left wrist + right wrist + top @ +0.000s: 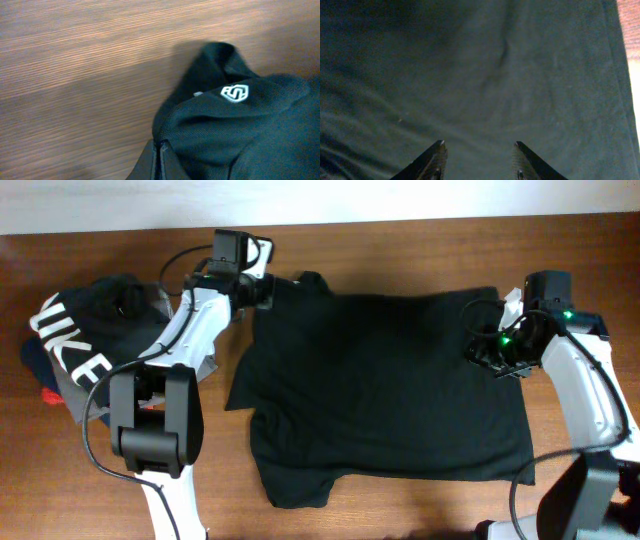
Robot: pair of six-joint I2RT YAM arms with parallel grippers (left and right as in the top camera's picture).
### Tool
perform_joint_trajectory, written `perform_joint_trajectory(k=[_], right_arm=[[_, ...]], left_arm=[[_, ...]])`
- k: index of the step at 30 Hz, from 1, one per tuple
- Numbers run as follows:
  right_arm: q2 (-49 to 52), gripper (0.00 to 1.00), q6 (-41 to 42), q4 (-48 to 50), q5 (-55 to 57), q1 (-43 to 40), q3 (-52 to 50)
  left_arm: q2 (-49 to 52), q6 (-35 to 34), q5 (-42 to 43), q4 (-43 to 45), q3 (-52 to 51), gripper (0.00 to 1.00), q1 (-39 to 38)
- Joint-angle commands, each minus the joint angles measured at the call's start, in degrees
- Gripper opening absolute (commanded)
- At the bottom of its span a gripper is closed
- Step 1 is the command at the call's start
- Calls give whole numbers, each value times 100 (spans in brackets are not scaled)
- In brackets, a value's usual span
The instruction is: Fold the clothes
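The black T-shirt [385, 385] lies spread across the middle of the wooden table, one sleeve at the lower left. My left gripper [268, 288] is at its upper left corner, shut on the fabric edge. In the left wrist view the shut fingers [161, 150] pinch the black fabric [240, 135], with the small white logo [235, 93] just beyond. My right gripper [487, 352] is over the shirt's right edge. In the right wrist view its fingers [479, 146] are open just above the flat black fabric [470, 75], holding nothing.
A pile of other garments lies at the far left: a black one with white NIKE letters [75, 345] on top of grey cloth [205, 365]. Bare wooden table [60, 480] surrounds the shirt. The left arm's base [155, 425] stands front left.
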Motion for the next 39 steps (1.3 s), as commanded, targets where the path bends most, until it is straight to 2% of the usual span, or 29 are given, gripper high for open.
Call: perform_joint_trajectory(k=[1, 6, 11, 15, 16, 17, 23, 29, 33, 35, 39], right_arm=[[339, 46, -28, 122, 96, 31, -140], [997, 37, -15, 328, 98, 31, -142], [1648, 32, -15, 505, 103, 28, -144], [2094, 10, 352, 573, 905, 20, -144], [2181, 4, 426, 575, 1126, 9, -144], [2306, 4, 564, 564, 1458, -48, -146], [2402, 4, 1123, 262, 2004, -772, -149], [2365, 4, 1130, 0, 1947, -1683, -129], [2157, 5, 828, -4, 1174, -1862, 28], [1945, 12, 623, -31, 905, -1836, 170], [1331, 35, 540, -190, 717, -1768, 404]], left_arm=[[-168, -83, -822, -28, 94, 1, 114], [-162, -79, -1397, -144, 94, 1, 179], [-162, -79, -1390, -155, 94, 8, 184], [-162, -79, -1375, -164, 94, 13, 179], [-162, -79, -1375, -177, 94, 17, 179], [-162, -79, -1377, -199, 94, 36, 179], [-162, -79, -1375, -223, 96, 76, 179], [-162, -79, -1082, -225, 94, 82, 179], [-162, -79, -496, -256, 94, 82, 179], [-149, -79, -66, -310, 94, 83, 177], [-66, -79, 466, -822, 94, 81, 177]])
